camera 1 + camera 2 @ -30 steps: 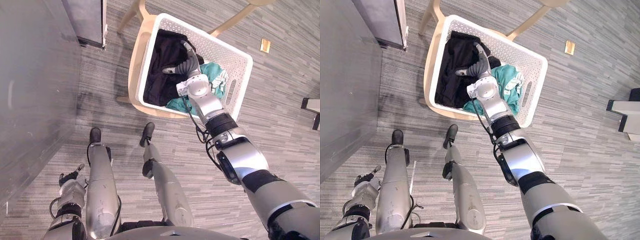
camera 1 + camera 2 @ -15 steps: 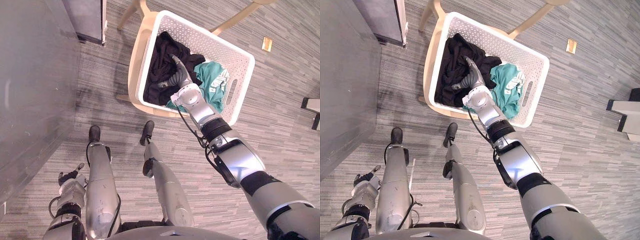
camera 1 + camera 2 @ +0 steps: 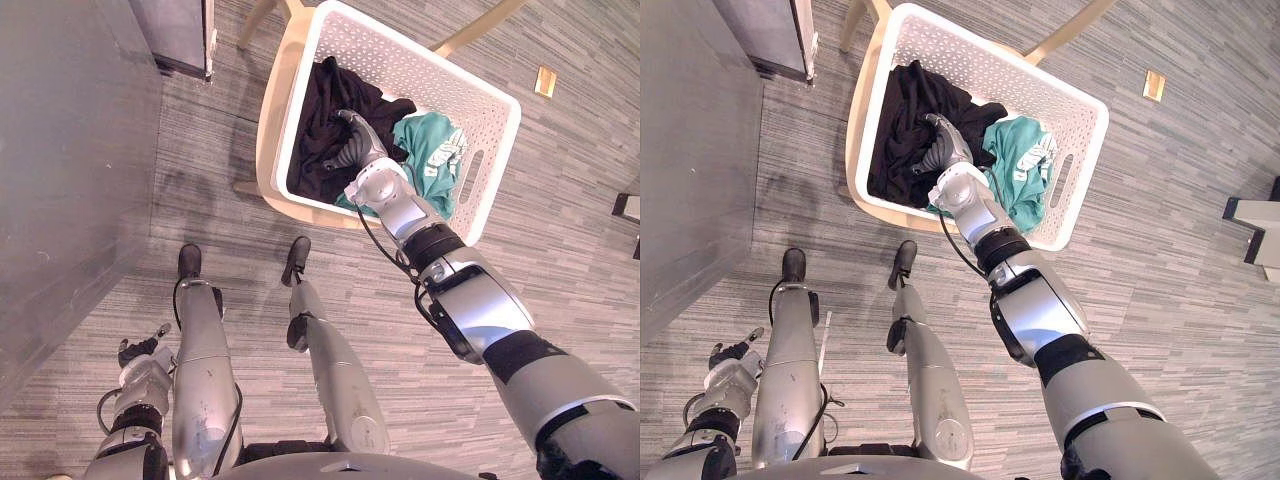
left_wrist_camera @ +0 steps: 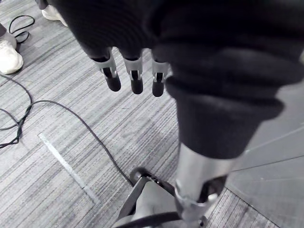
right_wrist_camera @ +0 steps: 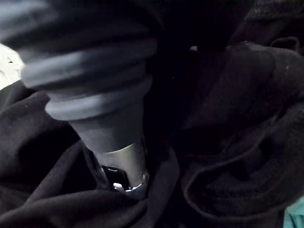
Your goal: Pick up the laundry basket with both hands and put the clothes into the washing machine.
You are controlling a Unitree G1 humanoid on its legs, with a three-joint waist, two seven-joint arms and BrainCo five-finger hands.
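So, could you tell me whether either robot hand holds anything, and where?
The left robot hand holds nothing; the right robot hand is sunk in the black clothes, grip cannot be told.

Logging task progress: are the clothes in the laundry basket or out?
In. The black garment and teal garment lie inside the laundry basket on the chair; right hand rests on the black one.

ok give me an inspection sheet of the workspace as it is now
surface: grey carpet floor; a pale wooden chair bears the basket
job's things: white laundry basket on the chair; black garment and teal garment inside
clutter: nothing seen
hands: right hand in the basket on the black garment, grip hidden; left hand hangs open, holding nothing
cables: black cables on the carpet
surroundings: grey panel at left, dark unit, brass floor plate, a person's white shoe
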